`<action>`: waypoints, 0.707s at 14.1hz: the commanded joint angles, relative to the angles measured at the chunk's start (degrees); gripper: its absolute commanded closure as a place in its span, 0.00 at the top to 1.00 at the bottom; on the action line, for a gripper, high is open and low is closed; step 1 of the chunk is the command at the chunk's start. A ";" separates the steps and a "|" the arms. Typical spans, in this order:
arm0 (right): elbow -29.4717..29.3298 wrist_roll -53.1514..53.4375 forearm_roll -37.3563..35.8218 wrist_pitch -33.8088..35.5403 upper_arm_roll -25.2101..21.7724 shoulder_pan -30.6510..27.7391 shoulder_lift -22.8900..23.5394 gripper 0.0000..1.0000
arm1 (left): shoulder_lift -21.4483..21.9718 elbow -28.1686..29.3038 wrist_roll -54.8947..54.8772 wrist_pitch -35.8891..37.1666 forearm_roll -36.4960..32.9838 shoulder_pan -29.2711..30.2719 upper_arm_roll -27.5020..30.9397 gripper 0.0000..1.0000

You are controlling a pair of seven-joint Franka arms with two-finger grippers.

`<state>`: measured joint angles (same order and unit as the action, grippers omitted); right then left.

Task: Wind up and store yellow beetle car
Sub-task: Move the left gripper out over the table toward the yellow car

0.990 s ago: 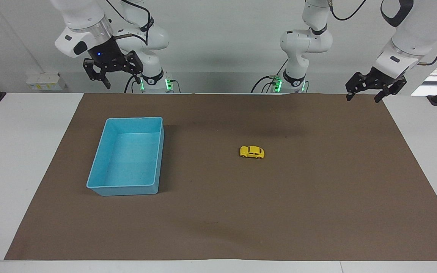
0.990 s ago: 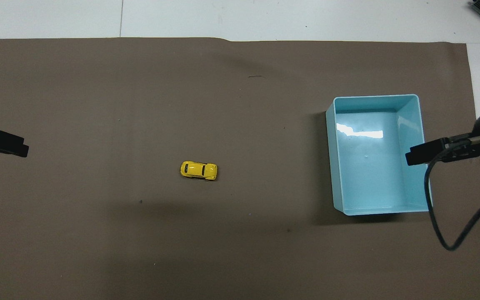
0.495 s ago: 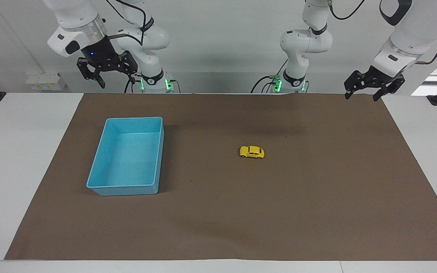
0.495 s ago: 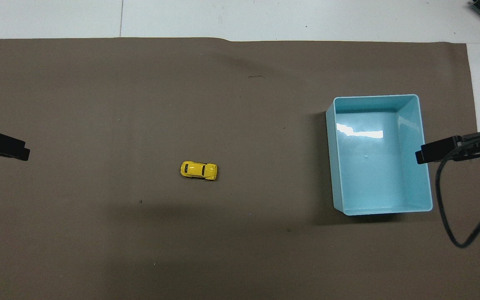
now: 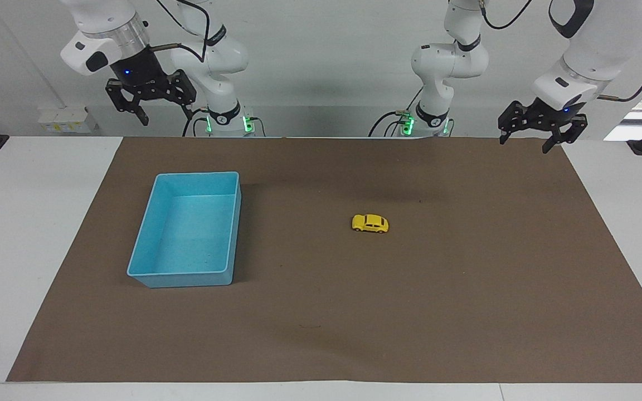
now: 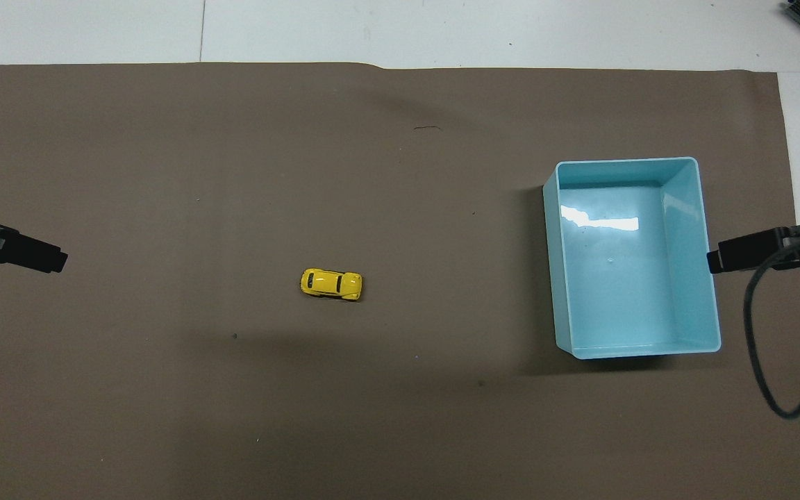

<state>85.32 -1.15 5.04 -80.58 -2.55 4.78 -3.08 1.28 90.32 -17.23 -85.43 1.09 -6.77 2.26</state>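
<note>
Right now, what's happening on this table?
Nothing is being handled yet. The yellow beetle car sits alone on the brown mat, and the light blue tray toward the right arm's end is empty. The left gripper and right gripper hang open in the air near the robots' edge of the table.

Bare brown mat (image 5: 466,289) surrounds the yellow beetle car (image 5: 370,223) on every side, with the light blue tray (image 5: 141,253) well apart toward the right arm's end.
</note>
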 commanded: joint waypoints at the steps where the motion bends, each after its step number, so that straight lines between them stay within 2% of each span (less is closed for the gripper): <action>1: 0.11 0.80 0.06 0.42 0.18 -0.47 -0.43 1.00 | -0.14 1.79 -2.45 -3.85 -0.22 -3.51 0.64 1.00; 6: 0.11 0.80 -0.03 0.42 0.18 -0.47 -0.43 1.00 | -3.65 2.06 -8.77 -8.34 -0.22 -8.78 0.64 1.00; 10: 0.11 0.80 -0.03 0.42 0.27 -0.47 -0.43 1.00 | -4.01 6.18 -20.20 -14.39 0.40 -10.45 0.46 1.00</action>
<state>85.32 -1.15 5.04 -80.58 -2.56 4.78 -3.08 -3.70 93.41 -33.19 -96.32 1.16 -15.81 1.81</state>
